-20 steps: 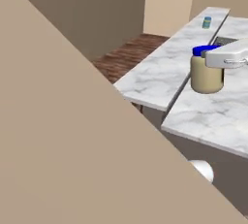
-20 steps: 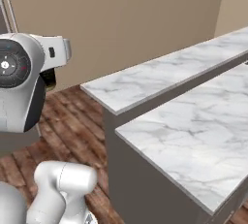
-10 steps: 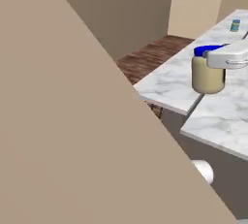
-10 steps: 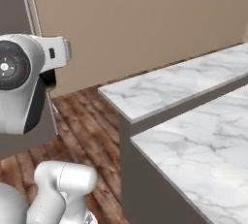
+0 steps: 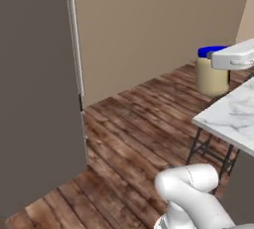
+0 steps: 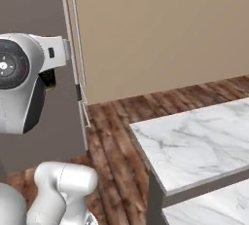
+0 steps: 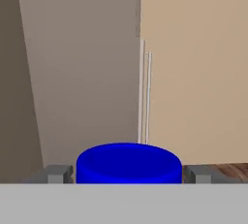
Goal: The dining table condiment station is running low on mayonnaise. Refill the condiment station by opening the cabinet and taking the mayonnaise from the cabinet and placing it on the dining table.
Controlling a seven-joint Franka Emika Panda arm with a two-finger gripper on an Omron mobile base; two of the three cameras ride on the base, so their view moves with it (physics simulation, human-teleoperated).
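The mayonnaise [image 5: 212,76] is a cream-beige jar with a dark blue lid. It hangs in the air over the wooden floor, just beyond the corner of the dining table [image 5: 232,118]. My gripper [image 5: 218,60] comes in from the right and is shut on the jar just below the lid. In the hand view the blue lid [image 7: 128,164] sits between the two fingertips [image 7: 57,173] of the gripper [image 7: 127,174]. The table's white marble top [image 6: 192,141] lies at the lower right of the right base view. The cabinet is out of view.
A tall grey-brown unit [image 5: 37,99] with a long silver handle [image 5: 74,34] stands on the floor at the left, also seen as the unit [image 7: 82,82] ahead in the hand view. A beige wall [image 5: 158,20] runs behind. Wooden floor [image 5: 134,139] lies between the unit and the table.
The whole picture has swung, so the base has turned. The table has slid to the right edge, and the wall, floor and tall unit have come into view. The jar stays in my gripper.
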